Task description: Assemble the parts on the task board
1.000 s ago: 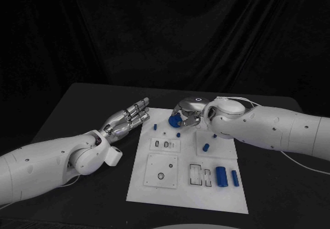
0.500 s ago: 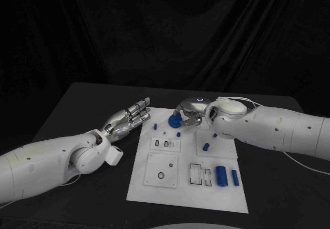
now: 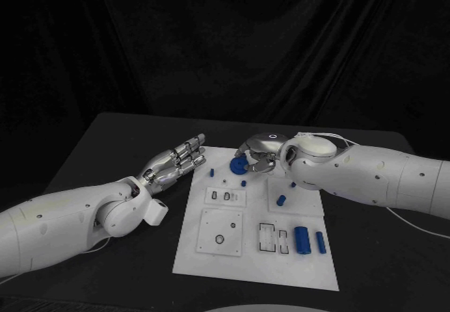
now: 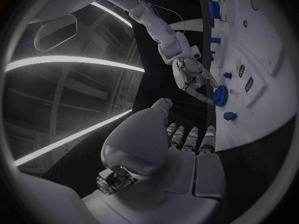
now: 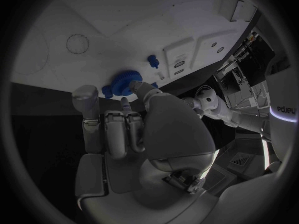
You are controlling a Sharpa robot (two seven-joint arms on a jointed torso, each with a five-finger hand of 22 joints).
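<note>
The blue disc (image 3: 238, 166) sits pinched in the right hand (image 3: 260, 151) fingers (image 5: 142, 90) over the far end of the board (image 3: 246, 260), just above its surface (whether it touches I cannot tell). The right hand is plainly the nearer. The left hand (image 3: 175, 162) hovers beside the board's left edge, fingers straight and apart, holding nothing. Near-end recesses hold two blue cylinders (image 3: 302, 240); small pegs (image 3: 212, 173) stand mid-board on the desk (image 3: 112, 136).

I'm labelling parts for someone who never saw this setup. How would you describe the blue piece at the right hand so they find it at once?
Start at the white task board on the black table and go to its far edge. There the right hand holds a round blue toothed part, like a gear. It is wider than the small blue pegs nearby and rounder than the long blue cylinder at the near edge.
</note>
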